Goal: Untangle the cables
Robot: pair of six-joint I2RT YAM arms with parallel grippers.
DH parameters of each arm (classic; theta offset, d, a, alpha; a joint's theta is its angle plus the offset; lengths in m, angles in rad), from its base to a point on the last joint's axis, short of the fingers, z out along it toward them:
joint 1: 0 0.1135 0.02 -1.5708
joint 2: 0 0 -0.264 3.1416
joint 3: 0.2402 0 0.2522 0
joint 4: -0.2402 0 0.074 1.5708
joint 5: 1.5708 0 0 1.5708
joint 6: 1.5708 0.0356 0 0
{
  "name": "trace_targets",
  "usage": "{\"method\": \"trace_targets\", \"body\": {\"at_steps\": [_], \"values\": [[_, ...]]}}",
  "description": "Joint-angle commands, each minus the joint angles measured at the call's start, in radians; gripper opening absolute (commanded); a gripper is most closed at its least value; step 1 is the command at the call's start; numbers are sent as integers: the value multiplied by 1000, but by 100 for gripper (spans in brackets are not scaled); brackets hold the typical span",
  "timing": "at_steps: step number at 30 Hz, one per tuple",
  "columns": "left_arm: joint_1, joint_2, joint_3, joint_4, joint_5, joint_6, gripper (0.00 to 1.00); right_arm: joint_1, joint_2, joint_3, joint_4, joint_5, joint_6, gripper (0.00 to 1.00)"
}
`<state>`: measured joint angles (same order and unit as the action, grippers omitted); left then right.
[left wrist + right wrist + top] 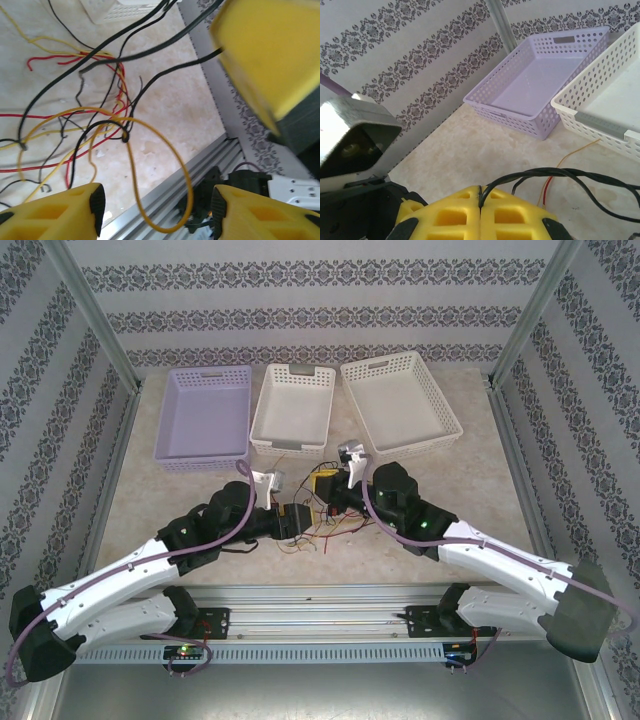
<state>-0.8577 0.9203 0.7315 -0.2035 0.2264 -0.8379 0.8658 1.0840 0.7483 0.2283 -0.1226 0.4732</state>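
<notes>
1. Location: the cables [318,528] lie in a loose tangle on the table [470,495], between the two arms and in front of the baskets. Part of the bundle is lifted off the surface.
2. Right gripper [480,192]: clenched. Its yellow fingers meet along one seam, and several black strands [555,173] come out of that seam and trail to the right.
3. Left gripper [157,202]: released. Its fingers stand apart above the tangle, and a yellow loop [186,175] hangs in the gap without touching either pad, as far as can be seen.
4. Handling, weight: the strands look very light and limp. They sag and curl freely, so they probably offer almost no resistance until a crossing tightens.
5. Handling, stiffness: they hold soft bends. Expect the loops to spring and shift when a neighbouring strand is pulled.
6. Handling, grip: the thin, smooth insulation may slip through the pads, so pinch across the strand.
7. Where to hold: take the yellow loop just below the small black knot [124,136], where it crosses the red strands [50,59].
8. Caution: a hard pull is likely to cinch that knot. Draw slowly away from the clamped black bundle.
</notes>
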Motion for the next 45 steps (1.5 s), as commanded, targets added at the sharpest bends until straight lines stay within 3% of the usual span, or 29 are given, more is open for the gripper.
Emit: {"method": "trace_targets", "body": {"at_steps": [1,10,18,25,33,36,45], "values": [[-14,1,38,-56,-30,48,57,-2,13,36,5,-33,23,0],[-14,24,52,-55,-47,61,42,-1,34,54,-13,-60,35,0],[-13,-2,63,-86,-61,67,16,-1,48,51,-18,-53,38,0],[-13,-41,66,-130,-83,75,0,-1,38,48,-39,-27,33,0],[-13,-149,103,-274,-169,107,0,-31,7,39,-147,77,13,0],[-12,-216,133,-367,-217,125,0,-96,-9,10,-200,116,34,0],[-12,-387,302,-620,-370,170,0,-330,-27,-109,-277,61,111,0]]}}
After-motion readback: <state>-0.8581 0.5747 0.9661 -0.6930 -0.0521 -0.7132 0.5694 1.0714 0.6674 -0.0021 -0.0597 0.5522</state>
